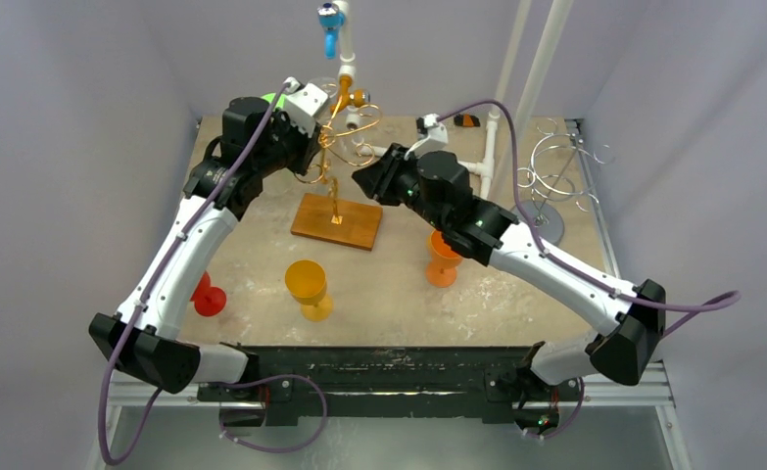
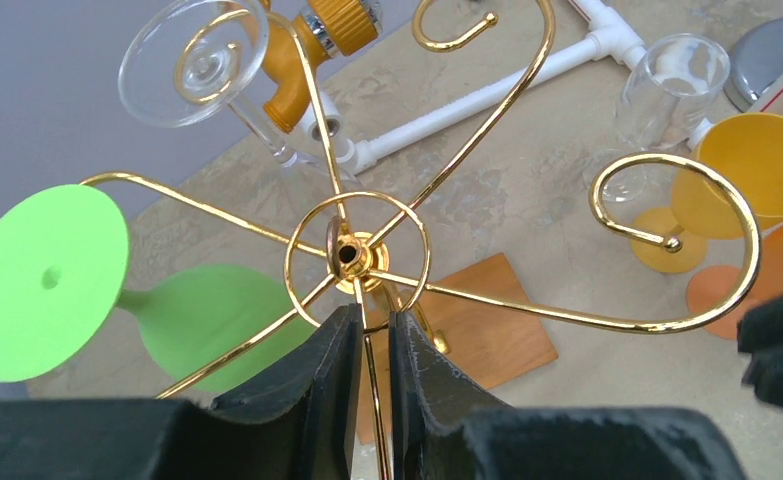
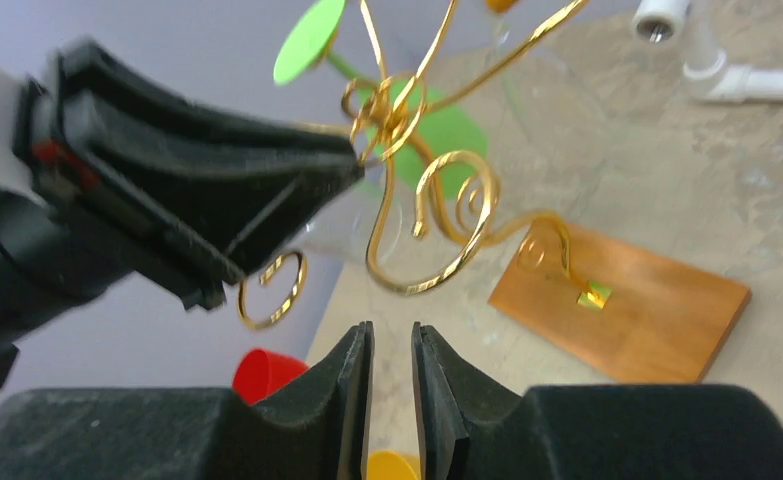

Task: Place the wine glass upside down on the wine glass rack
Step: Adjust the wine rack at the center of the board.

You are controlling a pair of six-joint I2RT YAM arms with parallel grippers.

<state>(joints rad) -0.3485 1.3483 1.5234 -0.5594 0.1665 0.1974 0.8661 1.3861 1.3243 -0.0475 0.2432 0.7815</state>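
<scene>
The clear wine glass hung upside down in a curl of the gold rack, upper left of the left wrist view. The left gripper pinched one of the rack's wire arms. The right gripper had its jaws slightly parted and held nothing.

Glossy gold metal-wire rack on smooth wooden base (fingers matt black).

Plain pale grey walls enclose a mottled beige tabletop, possibly stone, evenly lit.
</scene>
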